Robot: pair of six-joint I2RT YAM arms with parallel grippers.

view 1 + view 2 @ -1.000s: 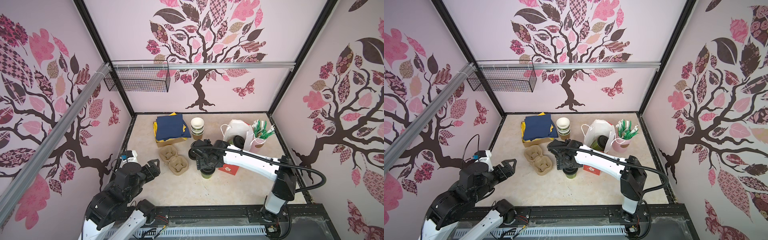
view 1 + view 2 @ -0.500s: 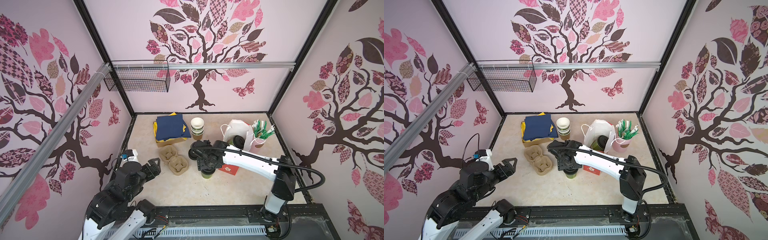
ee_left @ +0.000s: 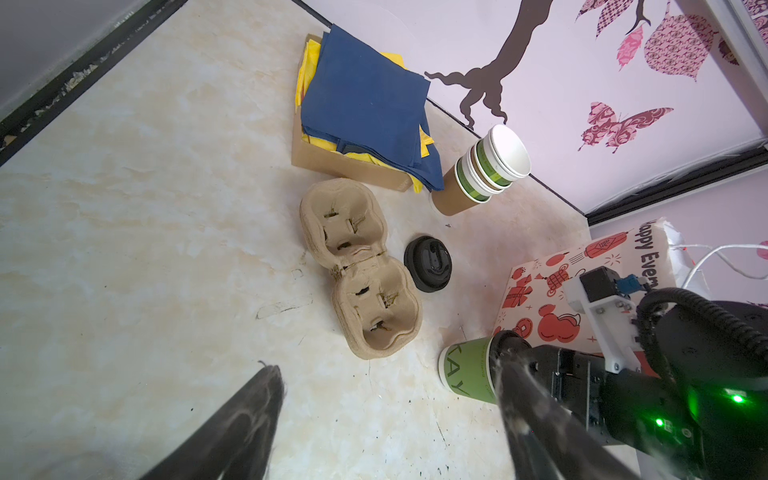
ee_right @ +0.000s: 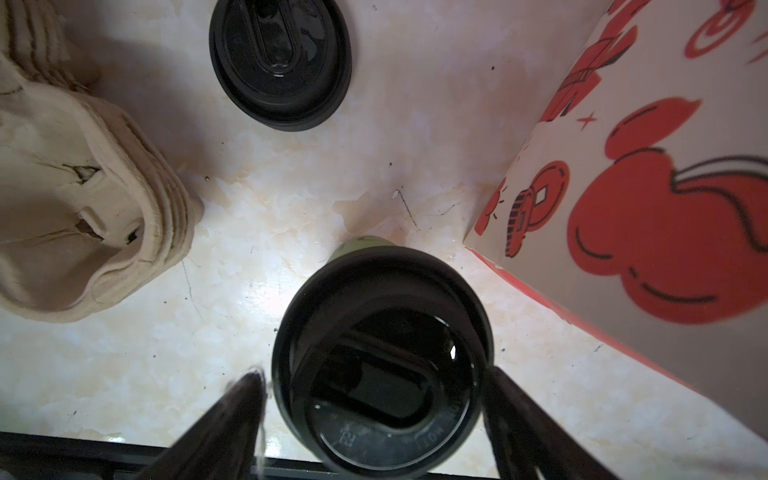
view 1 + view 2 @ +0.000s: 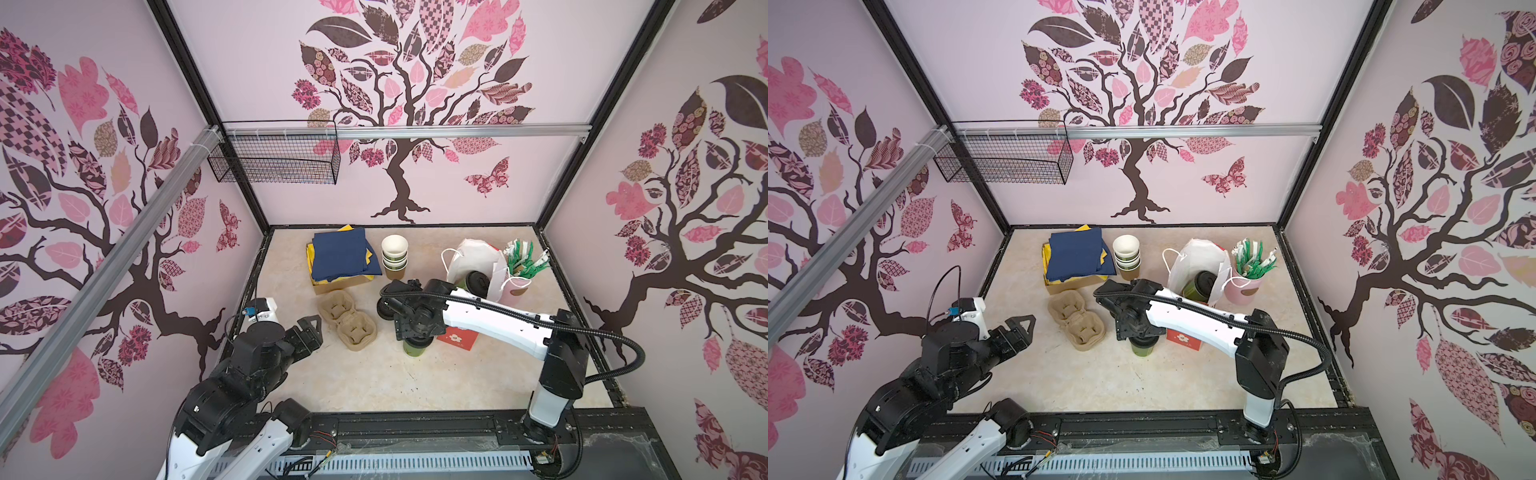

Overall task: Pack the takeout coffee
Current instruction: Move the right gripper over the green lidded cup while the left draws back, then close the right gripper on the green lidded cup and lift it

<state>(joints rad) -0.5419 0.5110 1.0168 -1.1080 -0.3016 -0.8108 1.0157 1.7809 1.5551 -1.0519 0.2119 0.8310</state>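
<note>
L gripper [image 5: 311, 330] slightly fwd; R gripper [image 4: 376, 376] astride lidded green cup [image 3: 465, 370]

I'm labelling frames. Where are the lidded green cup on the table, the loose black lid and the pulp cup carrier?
lidded green cup [image 3: 467, 370], left wrist view, on its green side wall.
loose black lid [image 4: 280, 62], right wrist view, middle of its top.
pulp cup carrier [image 5: 347, 320], a top view, ridge between its wells.
</note>
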